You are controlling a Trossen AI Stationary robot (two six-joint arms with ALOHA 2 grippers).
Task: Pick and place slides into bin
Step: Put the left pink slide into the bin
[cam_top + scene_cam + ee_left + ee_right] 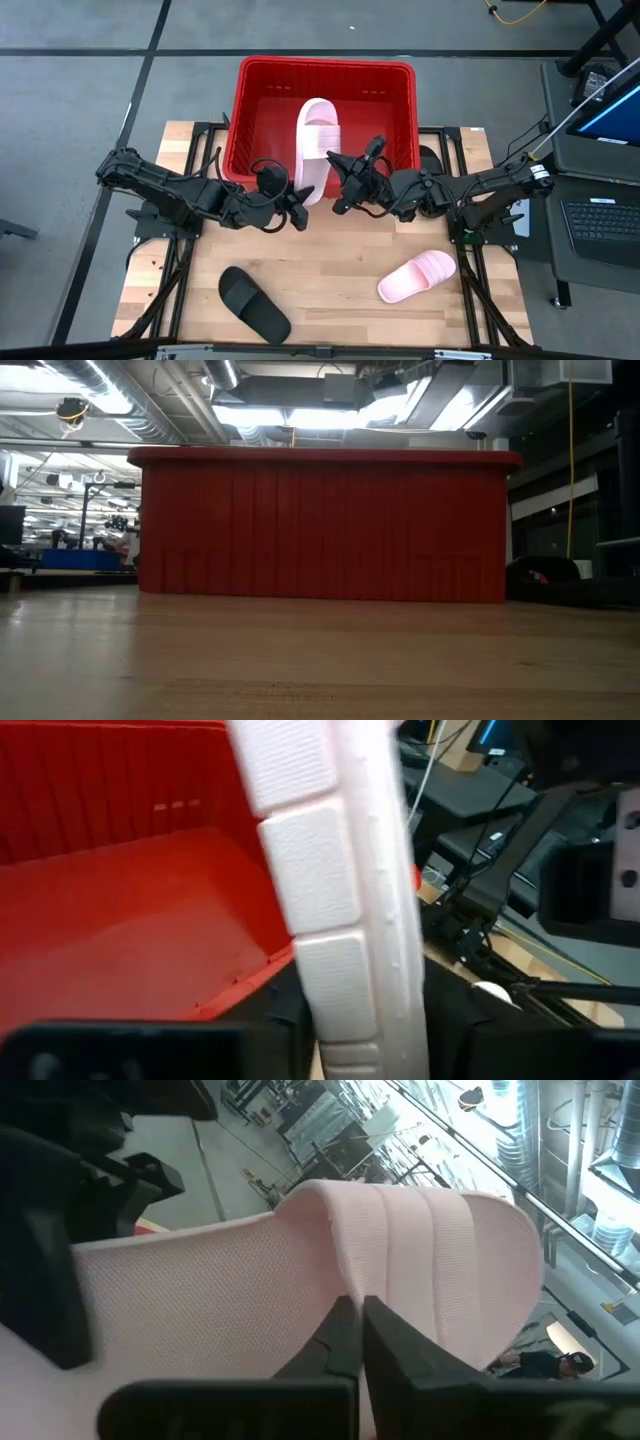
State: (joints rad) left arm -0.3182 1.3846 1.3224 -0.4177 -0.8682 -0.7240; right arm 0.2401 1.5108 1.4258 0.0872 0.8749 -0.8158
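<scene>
A pale pink slide (pixel 318 140) is held above the near wall of the red bin (pixel 325 66). Its toe end is over the bin's inside and its heel end points toward the table's near edge. My left gripper (pixel 298 205) is shut on its heel end. My right gripper (pixel 340 180) is shut at its right side by the strap. A second pink slide (pixel 417 277) lies on its sole at the table's near right. A black slide (pixel 255 303) lies on its sole at the near left. The low view shows only the bin's near wall (pixel 320 530). My left gripper pinches the pink slide's heel end (pixel 345 1020) between its two fingers, one on the ribbed underside and one on the other face. It comes nearly level from the table's left side. The slide is lifted clear and reaches out over the bin. My right gripper comes level from the table's right, its fingertips (pixel 345 1330) almost together at the slide's side edge next to the strap (pixel 440 1250). Whether they pinch that edge or only press against it cannot be told. The slide is clear of the table.
The bin stands at the table's far middle, its red floor (pixel 130 920) bare where it shows. Bare wooden table lies between the two loose slides. A desk with a laptop (pixel 600 215) stands off the table's right side.
</scene>
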